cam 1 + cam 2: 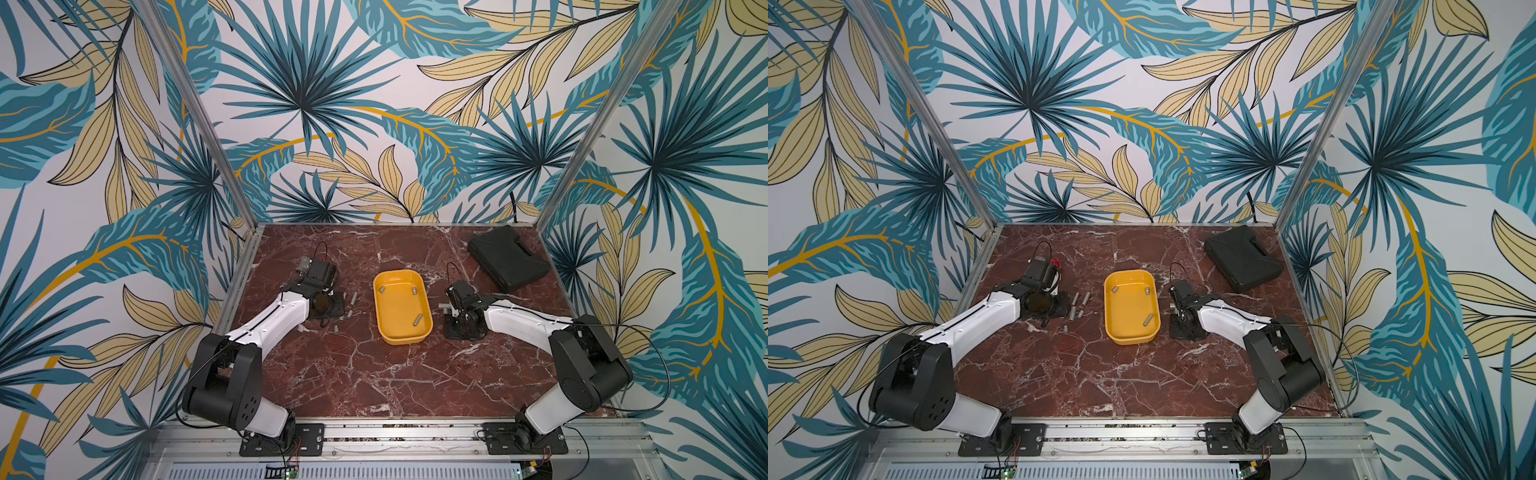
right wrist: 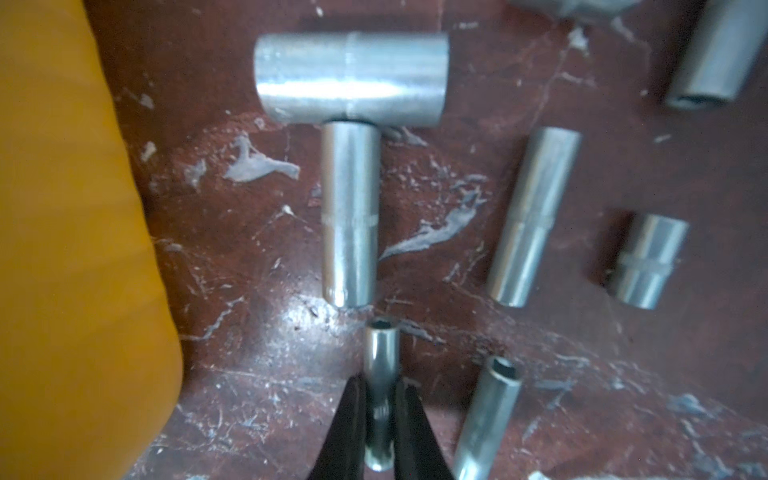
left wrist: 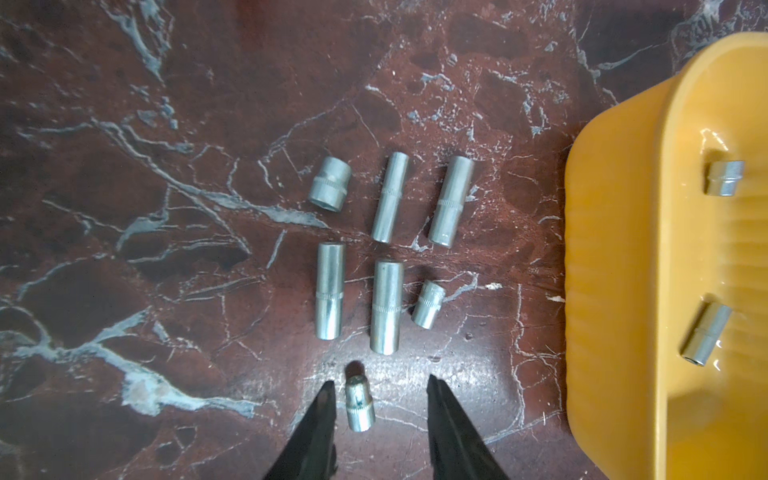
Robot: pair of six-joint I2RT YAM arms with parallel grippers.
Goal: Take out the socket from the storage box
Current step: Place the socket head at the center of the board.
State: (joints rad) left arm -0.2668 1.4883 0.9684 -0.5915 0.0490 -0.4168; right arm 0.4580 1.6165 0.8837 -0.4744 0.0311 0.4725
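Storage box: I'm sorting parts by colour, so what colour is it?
The storage box is plain yellow-orange, best seen in a top view.

The whole table is viewed from high above the arms' bases in both top views, almost identically; each wrist view is aimed downward, close to the table, past the left fingers and the right fingers; the storage box is shared by all four views, beside the fingers.
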